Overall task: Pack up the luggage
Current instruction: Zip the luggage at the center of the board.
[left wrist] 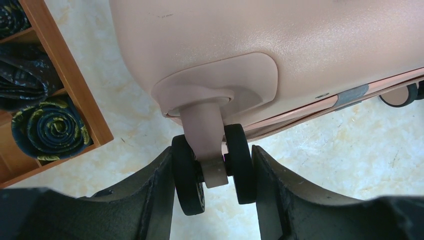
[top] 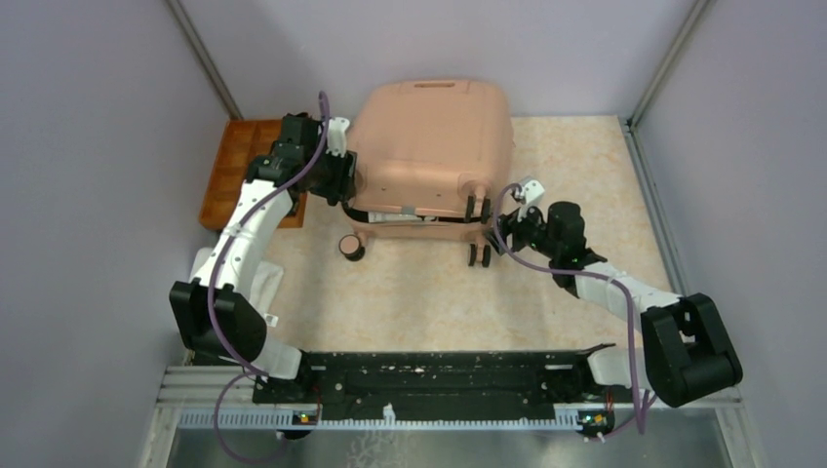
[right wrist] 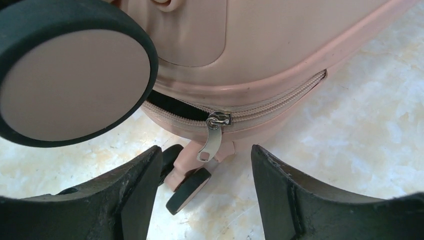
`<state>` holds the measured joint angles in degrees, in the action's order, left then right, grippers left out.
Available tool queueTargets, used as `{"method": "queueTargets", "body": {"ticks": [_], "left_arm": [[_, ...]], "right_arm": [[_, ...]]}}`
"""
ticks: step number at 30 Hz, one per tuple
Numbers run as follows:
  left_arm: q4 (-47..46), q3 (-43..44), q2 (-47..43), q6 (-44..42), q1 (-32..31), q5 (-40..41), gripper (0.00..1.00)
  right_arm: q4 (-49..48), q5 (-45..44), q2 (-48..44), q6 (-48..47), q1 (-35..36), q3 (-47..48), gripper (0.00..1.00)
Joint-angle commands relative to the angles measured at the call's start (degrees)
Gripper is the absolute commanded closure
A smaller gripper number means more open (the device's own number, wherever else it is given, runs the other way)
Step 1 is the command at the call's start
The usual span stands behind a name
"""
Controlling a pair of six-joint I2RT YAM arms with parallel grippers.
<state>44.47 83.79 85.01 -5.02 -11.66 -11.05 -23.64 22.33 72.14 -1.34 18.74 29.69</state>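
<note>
Because it is a smooth, rigid hard shell, the small peach-pink suitcase (top: pixel 429 146), lying flat on the beige marbled table (top: pixel 605 195) in the upper middle of the top view, looks light but slippery. I judge the shell gives no purchase, so wheels, handle and zipper are the places to take hold. The left gripper (left wrist: pixel 212 150) is clenched on 1 twin black caster wheel (left wrist: pixel 237 162) at the case's left side. The right gripper (right wrist: pixel 205 150) is released, its 2 fingers flanking the silver zipper pull (right wrist: pixel 215 127) without touching it, beside a gaping stretch of seam. At upper left sits an orange wooden compartmented tray (top: pixel 239 171) holding rolled dark ties (left wrist: pixel 50 130).
</note>
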Motion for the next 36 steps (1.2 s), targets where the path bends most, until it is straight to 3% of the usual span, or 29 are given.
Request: {"method": "queueTargets", "body": {"ticks": [1,7,11,16,18,20,21,26,29,31,34,36], "left_arm": [[-8.58,7.84,-2.75,-3.94,-4.24,-12.71,1.0],[-9.76,3.79,-4.49,-2.88,-4.66,-12.88,1.0],[-8.91,2.93,-5.38,-1.45,-5.63,-13.5,1.0],[-7.05,0.98,-7.47,0.12,-6.58,-15.07,1.0],[-6.21,-0.88,-8.57,-0.1,-6.78,-15.49,1.0],[-4.62,-1.89,-9.0,-1.06,-6.95,-15.7,1.0],[-3.56,-1.83,-8.99,-1.88,-6.97,-15.37,1.0],[-0.34,0.4,-9.06,-4.33,-6.9,-14.74,1.0],[0.77,1.8,-8.92,-4.42,-6.97,-14.59,1.0],[0.29,1.59,-8.98,-4.88,-6.91,-13.87,1.0],[-1.25,0.33,-8.87,-5.09,-6.88,-12.97,1.0],[-1.78,0.22,-8.63,-4.98,-6.88,-12.77,1.0]], "right_arm": [[-3.25,-1.35,0.53,-0.55,1.04,-0.11,0.37],[-3.19,-4.73,0.57,-1.71,2.5,-0.45,0.5],[-2.13,-5.71,1.7,-2.83,3.8,0.68,0.64],[-1.13,-6.64,3.74,-2.78,5.53,2.32,0.7],[-2.68,-7.08,4.02,-0.52,6.16,1.72,0.63],[-3.93,-9.68,3.75,2.56,6.97,0.87,0.45],[-4.73,-11.4,2.77,4.69,7.24,0.08,0.41],[-10.3,-21.51,-9.17,12.08,8.07,-7.95,0.37],[-0.35,-31.92,-17.4,12.72,11.54,-7.59,0.4],[4.19,-34.45,-22.47,15.16,14.14,-8.66,0.48],[5.58,-32.3,-26.69,19.3,18.65,-11.42,0.78],[2.98,-33.03,-25.91,18.25,25.25,-13.35,0.96]]}}
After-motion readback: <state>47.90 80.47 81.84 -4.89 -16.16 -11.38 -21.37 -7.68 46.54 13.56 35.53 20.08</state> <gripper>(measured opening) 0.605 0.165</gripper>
